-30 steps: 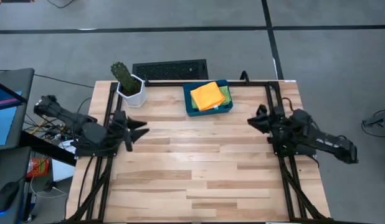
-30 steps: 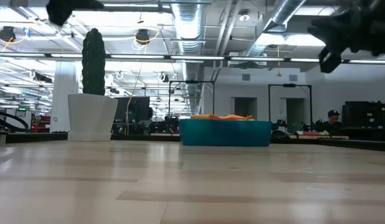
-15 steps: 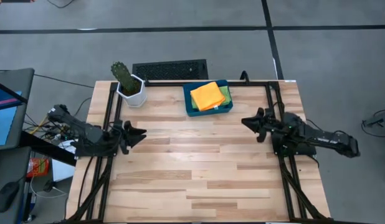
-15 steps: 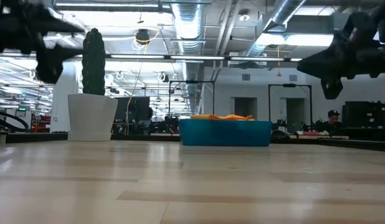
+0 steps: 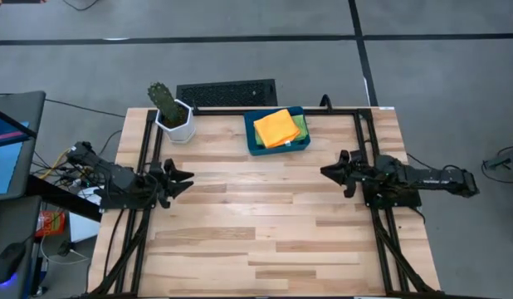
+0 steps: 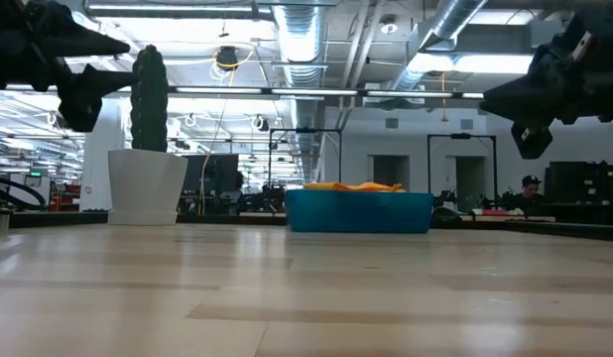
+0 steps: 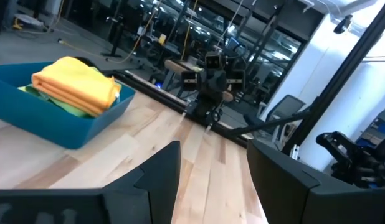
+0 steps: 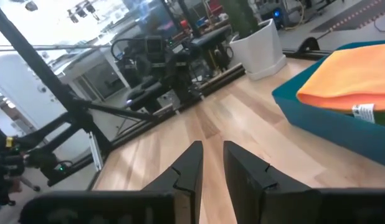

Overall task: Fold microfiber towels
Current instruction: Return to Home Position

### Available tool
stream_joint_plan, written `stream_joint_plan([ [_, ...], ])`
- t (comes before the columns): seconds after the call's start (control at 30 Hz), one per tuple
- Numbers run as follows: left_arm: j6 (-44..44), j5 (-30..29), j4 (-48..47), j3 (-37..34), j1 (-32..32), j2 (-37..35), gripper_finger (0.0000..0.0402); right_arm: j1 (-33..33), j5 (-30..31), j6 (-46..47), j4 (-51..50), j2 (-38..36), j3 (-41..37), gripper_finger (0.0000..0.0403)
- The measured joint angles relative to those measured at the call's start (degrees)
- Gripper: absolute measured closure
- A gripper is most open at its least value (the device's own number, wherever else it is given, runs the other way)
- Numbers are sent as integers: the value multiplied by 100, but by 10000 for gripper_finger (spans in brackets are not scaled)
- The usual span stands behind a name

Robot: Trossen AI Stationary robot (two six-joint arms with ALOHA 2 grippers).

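Pulled back to nine and three, since my orange towel [image 5: 276,127] sits stowed at twelve: left pincer [image 5: 183,177] gaping, right pincer [image 5: 327,172] barely parted.

The right gripper [image 8: 212,163] hangs above the wooden table [image 8: 242,124], its two dark fingers parted by a narrow gap. The blue tray [image 8: 317,121] holds the folded orange towel [image 8: 354,78], with a white label [image 8: 363,111] at the towel's edge. A white pot [image 8: 264,50] stands near the tray.

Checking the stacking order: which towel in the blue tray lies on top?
The orange towel, folded and fully in view; the green towel only peeks out from under it along two sides of the tray.
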Motion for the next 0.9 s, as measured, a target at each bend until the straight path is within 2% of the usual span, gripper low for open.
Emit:
stream_joint_plan([
  [0.9,-52,-63,-46,4,0,0,223,24,-7,-17,-13,6,0,315],
])
